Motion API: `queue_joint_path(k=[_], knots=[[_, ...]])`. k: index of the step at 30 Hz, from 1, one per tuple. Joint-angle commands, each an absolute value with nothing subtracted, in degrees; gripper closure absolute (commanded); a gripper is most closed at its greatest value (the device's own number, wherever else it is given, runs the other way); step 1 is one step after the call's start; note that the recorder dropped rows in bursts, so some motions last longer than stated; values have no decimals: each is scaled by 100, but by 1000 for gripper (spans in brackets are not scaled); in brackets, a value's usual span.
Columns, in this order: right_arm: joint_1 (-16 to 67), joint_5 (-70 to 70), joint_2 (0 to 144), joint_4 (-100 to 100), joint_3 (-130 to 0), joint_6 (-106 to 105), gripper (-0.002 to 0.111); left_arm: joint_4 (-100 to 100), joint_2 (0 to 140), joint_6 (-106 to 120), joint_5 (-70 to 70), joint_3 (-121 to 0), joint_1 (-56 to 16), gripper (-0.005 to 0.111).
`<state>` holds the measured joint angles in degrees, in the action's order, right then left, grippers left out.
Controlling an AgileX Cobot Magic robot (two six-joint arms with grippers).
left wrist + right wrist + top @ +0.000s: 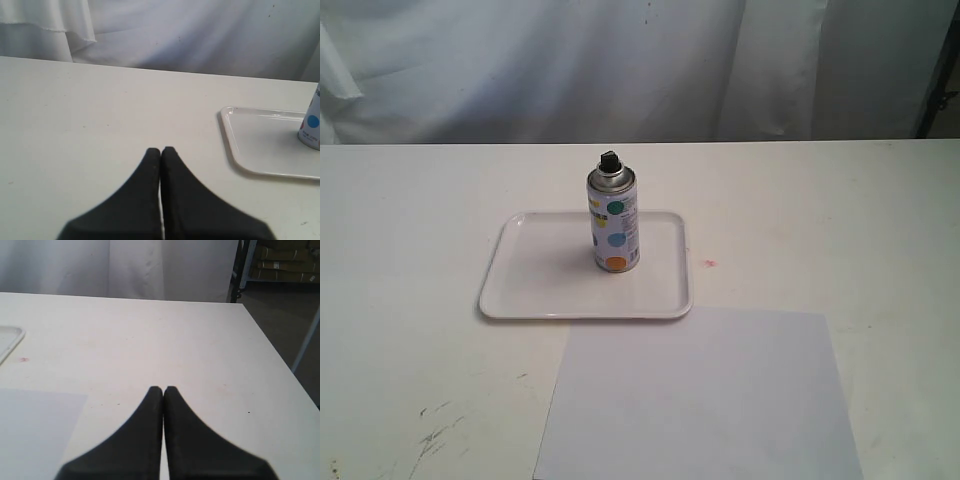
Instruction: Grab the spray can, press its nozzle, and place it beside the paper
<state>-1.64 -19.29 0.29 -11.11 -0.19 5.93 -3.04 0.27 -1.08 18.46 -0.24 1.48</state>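
Both the left end effector [160,150] and the right end effector [163,389] are fully closed and hold nothing. The spray can [613,222] stands upright on the tray [530,295], at 11 o'clock from the paper [700,400] on the surface [400,220].

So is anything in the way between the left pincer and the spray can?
Nothing visible. Only bare table and the edge of the tray lie between the shut left pincer and the spray can. It stands on a white tray, whose low rim is all there is to cross.
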Motion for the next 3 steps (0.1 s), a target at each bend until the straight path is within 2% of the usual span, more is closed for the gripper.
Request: queue_joint_path(k=[1, 3], knots=[[-203, -1941, 0, -1098, 0, 606, 108, -284, 0, -144, 1799, 0, 136, 107], [-203, -1941, 0, -1098, 0, 606, 108, -284, 0, -144, 1799, 0, 136, 107]])
